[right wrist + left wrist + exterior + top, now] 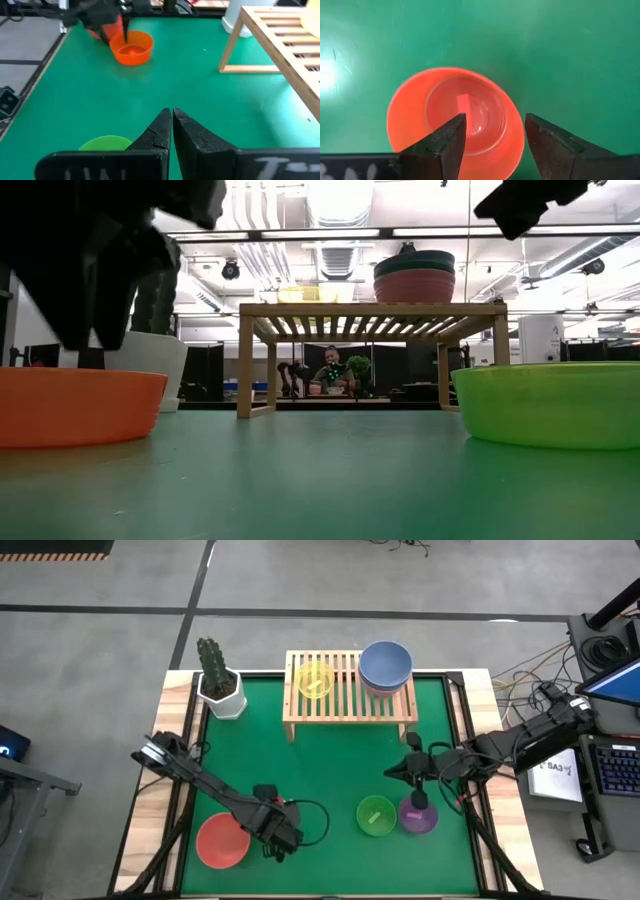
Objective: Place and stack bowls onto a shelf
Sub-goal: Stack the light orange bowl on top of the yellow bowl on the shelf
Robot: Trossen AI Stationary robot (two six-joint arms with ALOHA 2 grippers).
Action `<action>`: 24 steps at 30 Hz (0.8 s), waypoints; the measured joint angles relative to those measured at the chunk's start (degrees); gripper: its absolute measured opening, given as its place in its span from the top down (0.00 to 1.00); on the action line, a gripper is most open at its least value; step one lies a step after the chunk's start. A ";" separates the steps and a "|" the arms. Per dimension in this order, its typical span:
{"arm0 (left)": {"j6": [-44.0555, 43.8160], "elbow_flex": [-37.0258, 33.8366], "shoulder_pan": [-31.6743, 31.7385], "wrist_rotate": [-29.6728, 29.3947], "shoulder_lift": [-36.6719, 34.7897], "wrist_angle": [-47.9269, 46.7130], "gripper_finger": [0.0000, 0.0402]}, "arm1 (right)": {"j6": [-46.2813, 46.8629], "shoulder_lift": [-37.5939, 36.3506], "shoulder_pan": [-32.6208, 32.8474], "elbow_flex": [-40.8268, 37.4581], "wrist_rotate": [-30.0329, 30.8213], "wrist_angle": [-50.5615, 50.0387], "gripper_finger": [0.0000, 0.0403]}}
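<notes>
The red bowl sits on the green mat near its front-left corner. My left gripper hovers open just above a smaller orange bowl beside it, one finger over the inside and one outside the rim. In the low view its fingers end a little above the orange bowl. The green bowl and purple bowl stand on the mat at front right. My right gripper is shut, raised above the mat by those two. On the shelf rest a yellow bowl and a stack of larger bowls.
A white pot with a cactus stands at the mat's far-left corner beside the shelf. The mat's middle between shelf and front bowls is bare. Wooden table borders flank the mat. A person sits in the room far behind the table.
</notes>
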 joint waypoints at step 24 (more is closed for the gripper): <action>2.60 -6.59 -0.46 2.10 0.14 10.82 0.98 | -0.41 0.11 1.20 0.00 1.53 1.94 0.98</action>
